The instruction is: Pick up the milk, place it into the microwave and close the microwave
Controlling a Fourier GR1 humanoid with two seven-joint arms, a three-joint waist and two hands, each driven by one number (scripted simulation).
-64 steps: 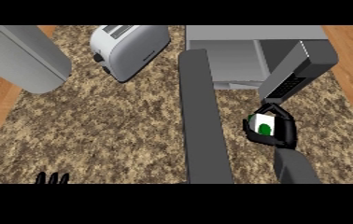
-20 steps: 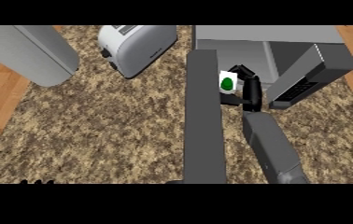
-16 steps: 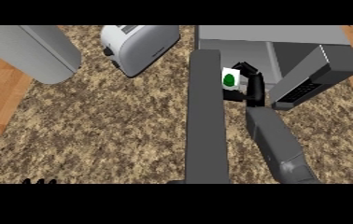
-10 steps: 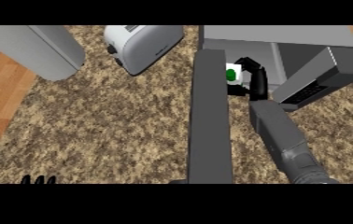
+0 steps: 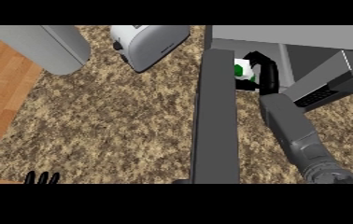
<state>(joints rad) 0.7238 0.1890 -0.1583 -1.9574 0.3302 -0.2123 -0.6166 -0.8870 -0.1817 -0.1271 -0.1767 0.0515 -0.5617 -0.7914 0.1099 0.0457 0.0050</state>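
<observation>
The milk (image 5: 242, 72) is a small white carton with a green mark. It sits just inside the mouth of the open microwave (image 5: 289, 41) at the upper right. My right hand (image 5: 265, 73) is curled round the carton from its right side, the grey forearm running down to the lower right. The microwave door (image 5: 215, 120) stands open, a long dark grey slab reaching toward me and hiding the carton's left part. Only the fingertips of my left hand (image 5: 41, 177) show at the lower left edge, upright and apart.
A silver toaster (image 5: 148, 43) stands at the top centre, left of the microwave. A tall grey cylinder (image 5: 48, 45) fills the upper left. The counter top (image 5: 117, 120) is speckled brown stone; wooden floor (image 5: 14, 83) shows beyond its left edge.
My right hand has carried the milk up and to the left, from beside the microwave into its opening. The view has shifted with it.
</observation>
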